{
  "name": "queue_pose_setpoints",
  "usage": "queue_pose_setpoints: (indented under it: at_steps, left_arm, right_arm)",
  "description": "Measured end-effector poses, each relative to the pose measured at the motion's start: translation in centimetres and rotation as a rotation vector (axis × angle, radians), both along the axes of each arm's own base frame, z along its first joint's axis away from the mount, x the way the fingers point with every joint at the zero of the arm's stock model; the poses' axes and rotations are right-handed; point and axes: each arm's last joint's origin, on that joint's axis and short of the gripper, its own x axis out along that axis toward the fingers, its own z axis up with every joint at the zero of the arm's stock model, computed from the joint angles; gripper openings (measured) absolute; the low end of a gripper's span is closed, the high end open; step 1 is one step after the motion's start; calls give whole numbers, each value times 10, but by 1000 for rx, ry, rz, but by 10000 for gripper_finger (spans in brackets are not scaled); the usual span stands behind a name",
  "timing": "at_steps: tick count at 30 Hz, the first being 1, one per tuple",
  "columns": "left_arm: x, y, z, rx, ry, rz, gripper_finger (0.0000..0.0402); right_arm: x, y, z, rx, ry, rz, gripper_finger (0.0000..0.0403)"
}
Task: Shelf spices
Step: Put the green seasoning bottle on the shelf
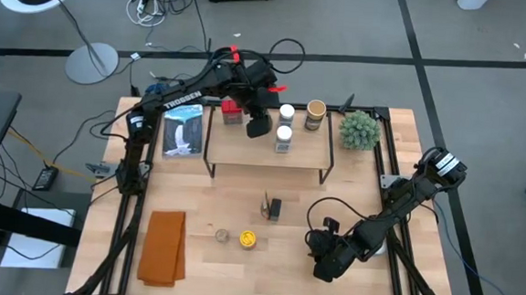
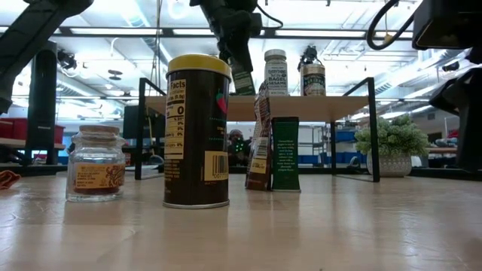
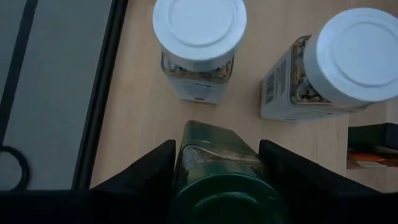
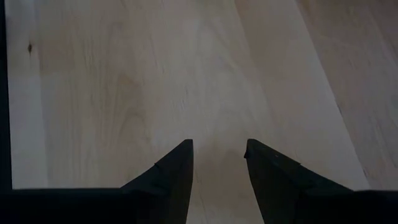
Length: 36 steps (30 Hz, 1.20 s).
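Green-lidded jar [image 3: 219, 180] in left tool [image 3: 217, 165] over shelf [image 1: 310, 149], just beside two white-lidded jars [image 3: 199, 46]. Probably seated already. Risk: knocking neighbours on release. Right tool [image 4: 217, 152] narrow, empty, over bench [image 4: 186, 74].

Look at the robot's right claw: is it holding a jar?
No, the right gripper is open with only bare table between its fingers.
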Motion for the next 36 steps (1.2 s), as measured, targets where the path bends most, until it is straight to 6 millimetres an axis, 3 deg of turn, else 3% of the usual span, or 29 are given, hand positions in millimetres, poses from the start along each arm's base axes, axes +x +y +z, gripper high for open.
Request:
queue_pose_setpoints:
  at_steps: [36]
  left_arm:
    - [-3,0,-2,-31,29,75,234]
  right_arm:
    - [-1,2,0,16,0,12,149]
